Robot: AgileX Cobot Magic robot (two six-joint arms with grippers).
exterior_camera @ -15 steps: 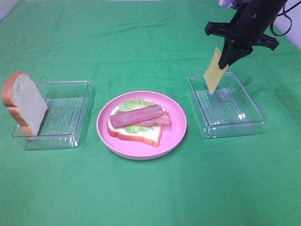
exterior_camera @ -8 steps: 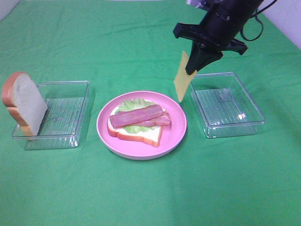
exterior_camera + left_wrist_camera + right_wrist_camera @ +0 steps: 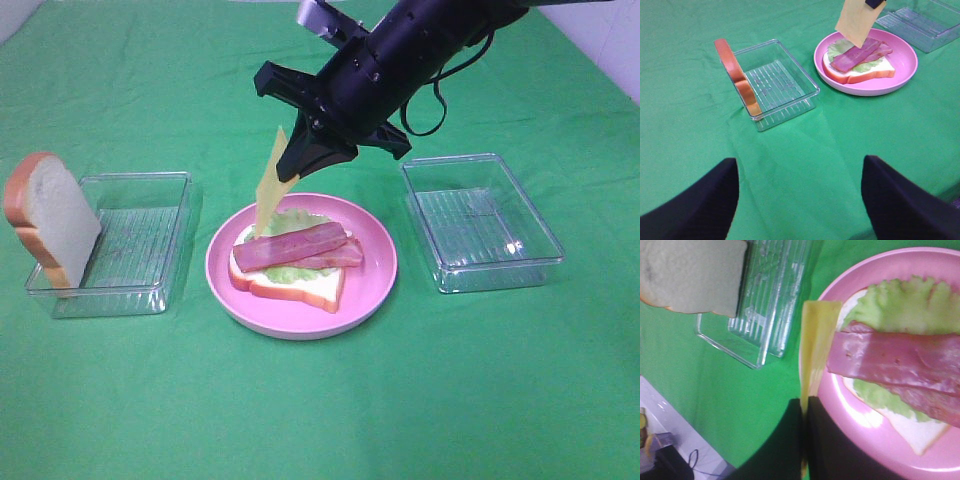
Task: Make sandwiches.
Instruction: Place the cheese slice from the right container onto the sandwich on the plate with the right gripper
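The right gripper (image 3: 298, 160) is pinched shut on the cheese slice (image 3: 268, 187), which is hung on edge above one end of the bacon (image 3: 290, 245) on the pink plate (image 3: 378, 262). It should be laid flat on the bacon before it is let go.

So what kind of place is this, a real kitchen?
Probably a staged lab tabletop, not a kitchen: green cloth over the table, toy sandwich on a pink plate, clear plastic trays.

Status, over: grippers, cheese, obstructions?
Right gripper shut on square yellow-orange cheese slice, over edge of round pink plate. Left gripper open, back. Reddish bacon strips top the stack; path clear.
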